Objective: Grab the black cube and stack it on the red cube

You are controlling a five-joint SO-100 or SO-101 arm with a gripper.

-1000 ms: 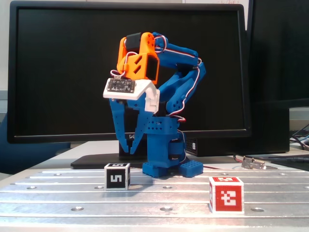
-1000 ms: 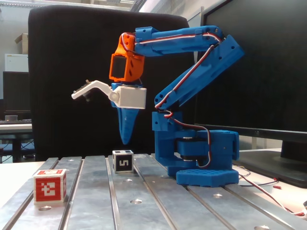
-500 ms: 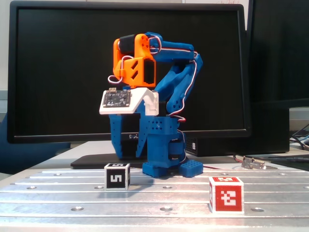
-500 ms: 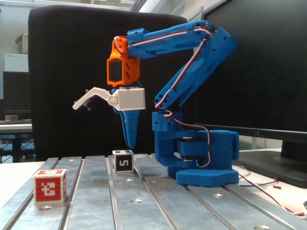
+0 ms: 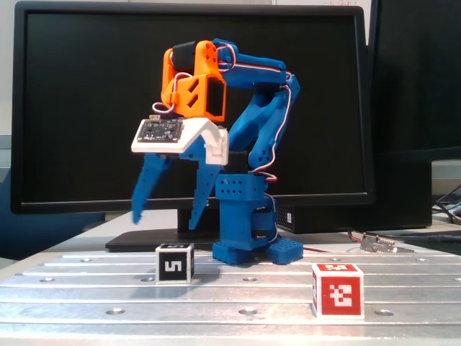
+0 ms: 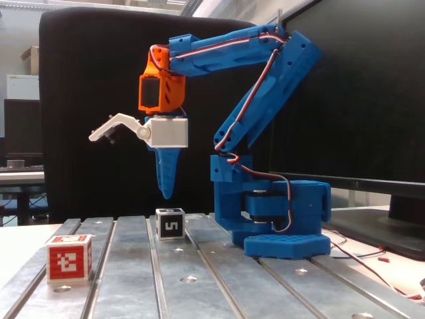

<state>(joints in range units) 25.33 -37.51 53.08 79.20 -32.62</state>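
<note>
One black cube, one red cube, claw spread above black cube

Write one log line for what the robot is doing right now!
gripper: open, above black cube, not touching | black cube: on table | red cube: apart, nothing stacked | stage: pre-grasp

- A dark monitor fills the backdrop behind the slotted metal bench.
- In a fixed view, ceiling lights glow above.
</note>
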